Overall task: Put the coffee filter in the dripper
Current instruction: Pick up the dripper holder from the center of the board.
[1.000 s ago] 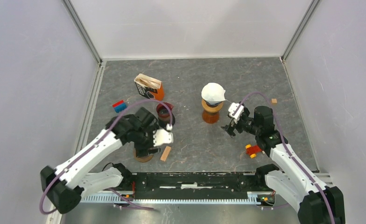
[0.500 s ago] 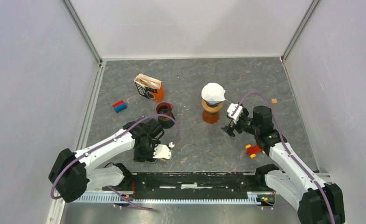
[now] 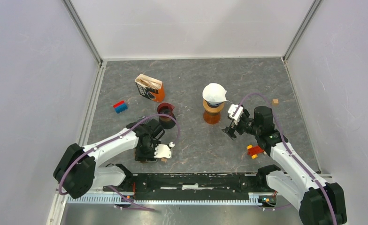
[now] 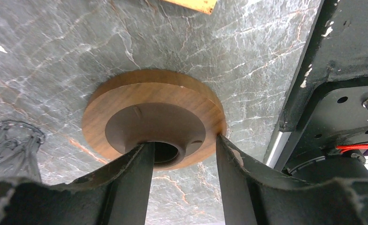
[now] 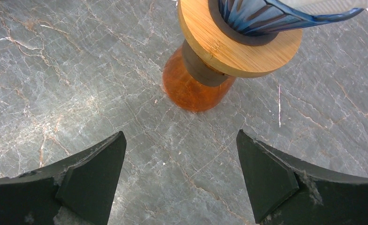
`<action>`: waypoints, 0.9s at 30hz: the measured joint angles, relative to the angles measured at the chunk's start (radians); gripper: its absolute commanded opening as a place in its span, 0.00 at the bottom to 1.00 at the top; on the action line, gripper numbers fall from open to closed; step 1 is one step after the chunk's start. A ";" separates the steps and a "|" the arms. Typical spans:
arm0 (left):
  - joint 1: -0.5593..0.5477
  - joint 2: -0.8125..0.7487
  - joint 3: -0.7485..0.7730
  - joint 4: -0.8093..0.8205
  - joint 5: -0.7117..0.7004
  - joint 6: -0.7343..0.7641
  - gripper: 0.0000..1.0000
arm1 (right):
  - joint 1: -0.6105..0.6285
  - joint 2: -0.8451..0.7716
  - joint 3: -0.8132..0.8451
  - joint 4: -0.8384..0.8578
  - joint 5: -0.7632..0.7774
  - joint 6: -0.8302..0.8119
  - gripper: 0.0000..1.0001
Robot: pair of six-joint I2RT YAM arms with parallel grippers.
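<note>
left hand [image 4: 183,143] pulled nearer — astride wooden disc [image 4: 126,101] on grey marbled table [image 3: 191,79], grip unclear; right hand [image 5: 181,133] apart.

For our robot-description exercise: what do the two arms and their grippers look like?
Both the left arm and right arm have white shells, black joints and a looping purple cable. The left gripper and right gripper have dark, scuffed fingers.

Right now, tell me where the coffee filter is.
In the top view the coffee filter sits on the dripper, right of centre, just beyond the right gripper.
</note>
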 measured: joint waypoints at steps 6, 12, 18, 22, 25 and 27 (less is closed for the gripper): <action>0.010 0.006 -0.015 0.007 0.005 0.003 0.42 | 0.000 0.003 0.000 0.000 -0.002 0.000 0.94; 0.013 0.012 -0.011 -0.002 0.026 0.013 0.22 | 0.000 0.005 0.000 0.000 -0.004 0.000 0.94; 0.016 0.024 0.001 -0.001 0.030 0.015 0.02 | 0.000 0.005 0.000 0.002 -0.007 0.000 0.94; 0.017 0.024 0.006 -0.002 0.049 0.015 0.02 | 0.000 0.008 0.000 0.002 -0.009 0.000 0.94; 0.016 0.024 0.021 -0.002 0.108 0.014 0.02 | 0.000 0.011 0.000 -0.001 -0.023 0.000 0.94; 0.016 0.023 0.042 -0.004 0.160 0.013 0.02 | 0.000 0.011 0.002 -0.007 -0.043 -0.005 0.94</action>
